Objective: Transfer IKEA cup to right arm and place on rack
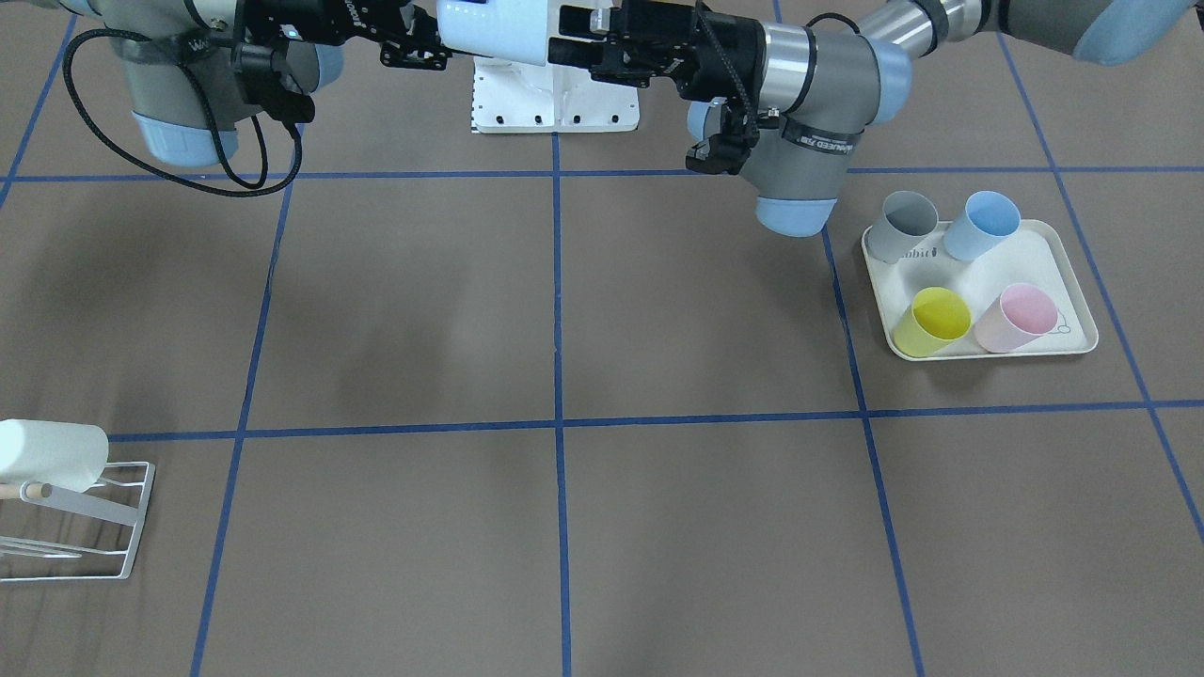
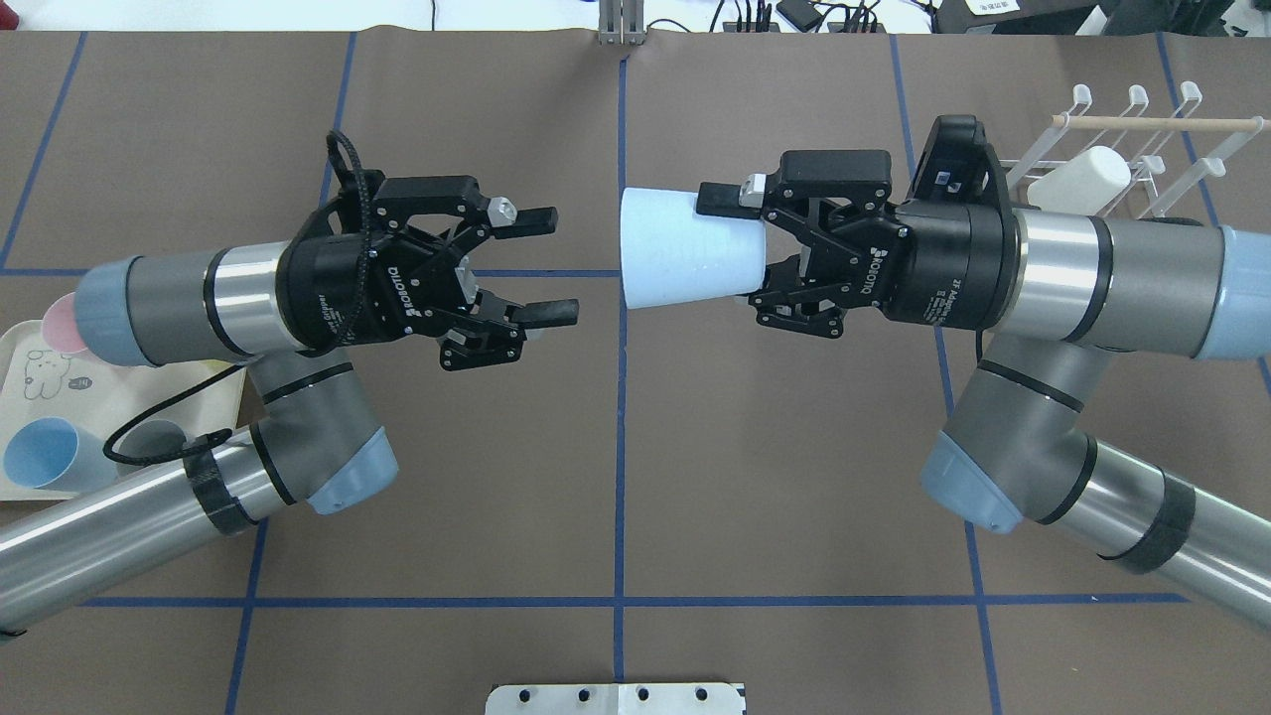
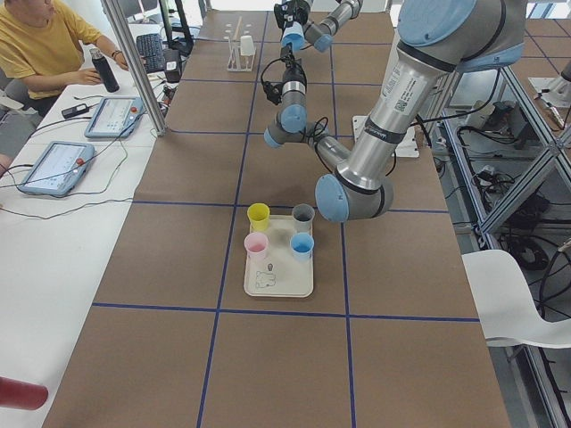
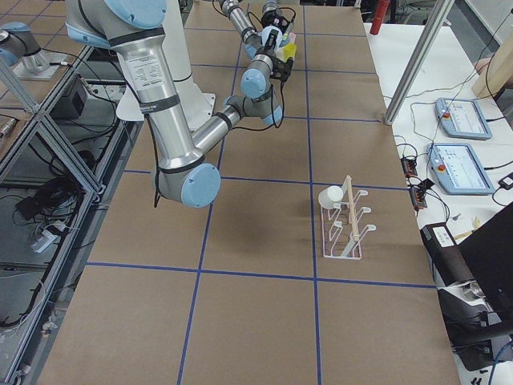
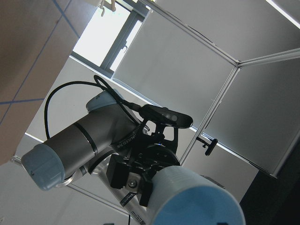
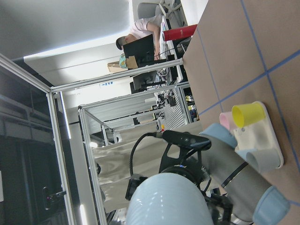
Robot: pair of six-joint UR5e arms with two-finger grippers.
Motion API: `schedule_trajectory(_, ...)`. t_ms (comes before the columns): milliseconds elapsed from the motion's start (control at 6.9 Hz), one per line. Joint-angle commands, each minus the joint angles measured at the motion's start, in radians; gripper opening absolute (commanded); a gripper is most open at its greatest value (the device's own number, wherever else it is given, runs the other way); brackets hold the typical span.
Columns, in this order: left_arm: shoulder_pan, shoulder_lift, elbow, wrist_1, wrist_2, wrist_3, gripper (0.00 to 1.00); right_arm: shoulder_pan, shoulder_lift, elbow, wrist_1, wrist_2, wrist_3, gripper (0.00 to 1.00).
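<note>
A pale blue IKEA cup (image 2: 685,248) hangs on its side in the air over the table's middle. My right gripper (image 2: 730,248) is shut on its narrow end; it also shows in the front view (image 1: 428,42) with the cup (image 1: 494,28). My left gripper (image 2: 561,263) is open and empty, its fingers just short of the cup's wide rim, facing it. The white wire rack (image 2: 1122,149) with a wooden dowel stands behind my right arm, at the table's far right. The right wrist view shows the held cup (image 6: 168,199).
A white cup (image 2: 1077,179) lies on the rack's prongs. A cream rabbit-print tray (image 1: 1063,273) on my left side holds a grey (image 1: 903,226), a blue (image 1: 983,224), a yellow (image 1: 931,322) and a pink cup (image 1: 1016,318). Blue tape lines cross the brown table.
</note>
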Motion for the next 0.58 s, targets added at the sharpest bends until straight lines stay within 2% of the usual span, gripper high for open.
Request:
schedule_trajectory(0,-0.065,0.065,0.003,0.014,-0.010,0.212,0.78,0.062,-0.044,-0.040,-0.101,0.064,-0.127,0.00)
schedule_trajectory(145,-0.131,0.088,0.019,0.025,-0.057,0.244,0.78,0.089,-0.078,-0.030,-0.199,0.101,-0.259,0.00)
schedule_trajectory(290,-0.197,0.098,0.021,0.122,-0.199,0.408,0.78,0.125,-0.116,-0.029,-0.278,0.106,-0.349,0.00)
schedule_trajectory(435,-0.246,0.102,0.023,0.222,-0.238,0.533,0.78,0.149,-0.145,-0.023,-0.373,0.106,-0.501,0.00)
